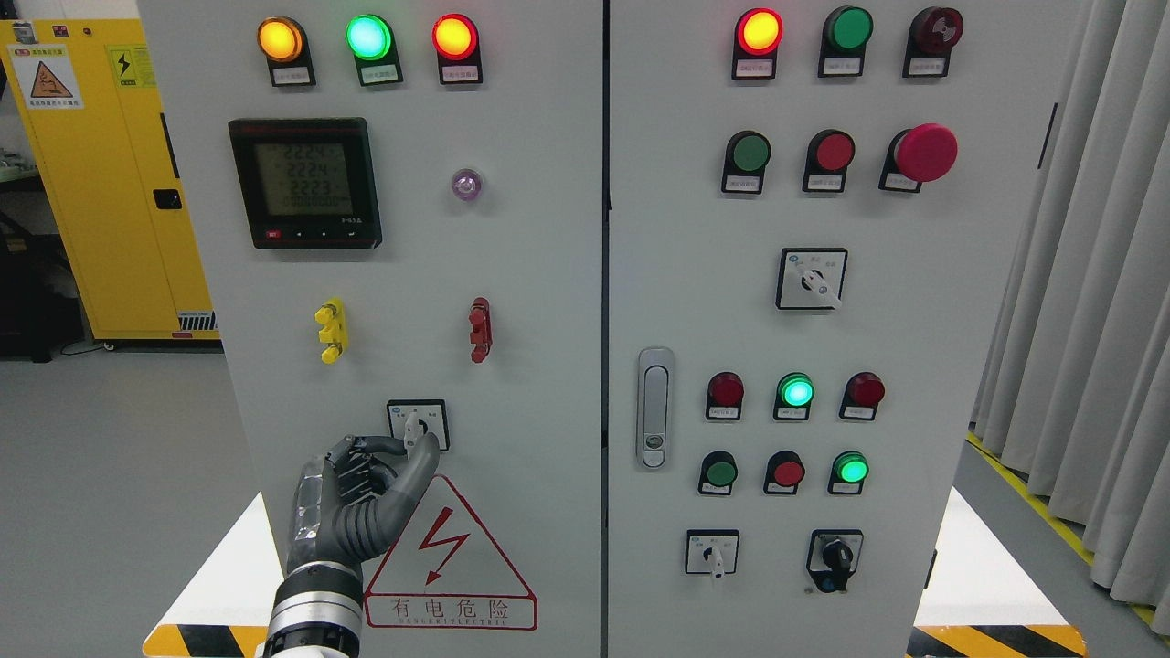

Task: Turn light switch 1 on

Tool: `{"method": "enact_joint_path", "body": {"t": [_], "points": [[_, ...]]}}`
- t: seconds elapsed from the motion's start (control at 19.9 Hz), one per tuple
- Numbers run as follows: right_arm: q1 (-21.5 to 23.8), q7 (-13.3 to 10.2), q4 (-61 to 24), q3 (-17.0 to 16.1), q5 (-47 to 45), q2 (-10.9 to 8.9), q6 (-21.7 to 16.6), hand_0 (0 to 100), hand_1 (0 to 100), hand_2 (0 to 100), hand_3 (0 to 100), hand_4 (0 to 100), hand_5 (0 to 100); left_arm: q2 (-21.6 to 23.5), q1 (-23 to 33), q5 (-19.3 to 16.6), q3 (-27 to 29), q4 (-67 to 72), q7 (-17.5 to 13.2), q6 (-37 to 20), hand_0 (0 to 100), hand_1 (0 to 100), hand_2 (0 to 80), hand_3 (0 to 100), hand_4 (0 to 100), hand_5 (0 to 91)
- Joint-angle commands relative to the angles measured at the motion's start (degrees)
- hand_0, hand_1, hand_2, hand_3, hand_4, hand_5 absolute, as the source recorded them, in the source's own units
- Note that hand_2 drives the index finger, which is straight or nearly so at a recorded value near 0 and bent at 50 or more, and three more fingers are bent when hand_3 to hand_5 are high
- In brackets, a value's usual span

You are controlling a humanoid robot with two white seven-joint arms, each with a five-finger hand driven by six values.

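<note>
On the left cabinet door, a small rotary switch point(417, 424) with a white knob sits in a black-framed square plate, the knob pointing straight up. My left hand point(388, 466) rises from the bottom left and is right at the switch. Its thumb tip touches the knob's lower right side, and the curled fingers point(358, 454) reach the plate's left edge. The grip on the knob looks loose; I cannot tell if it is pinched. My right hand is out of view.
Above the switch are a yellow handle point(331, 330), a red handle point(479, 330) and a digital meter point(304, 194). A red-bordered electric warning triangle point(448, 567) lies below. The right door carries lamps, buttons, other rotary switches and a latch point(654, 408). A yellow cabinet point(101, 183) stands far left.
</note>
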Motion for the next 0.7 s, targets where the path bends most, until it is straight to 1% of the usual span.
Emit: {"method": "enact_joint_path", "body": {"t": [0.0,0.35,0.65], "points": [[0.00,-0.04,0.00,0.00,0.00,0.00,-0.02,0,50,4,0,0,0,-0.86,-0.19,1.04,-0.17,0.15,0.15,0.34,16,67,57.4,91,90,88.2],[0.00,0.05,0.00,0.00,0.00,0.00,-0.02,0,50,4,0,0,0,-1.30,-0.19,1.04,-0.08,0.32,0.24,0.43,17,65,57.8,91,91,88.4],[0.00,0.05,0.00,0.00,0.00,0.00,-0.02,0,50,4,0,0,0,-1.39,-0.28,1.04,-0.08,0.76,0.33,0.43,20,62,58.0,91,91,88.6]]}}
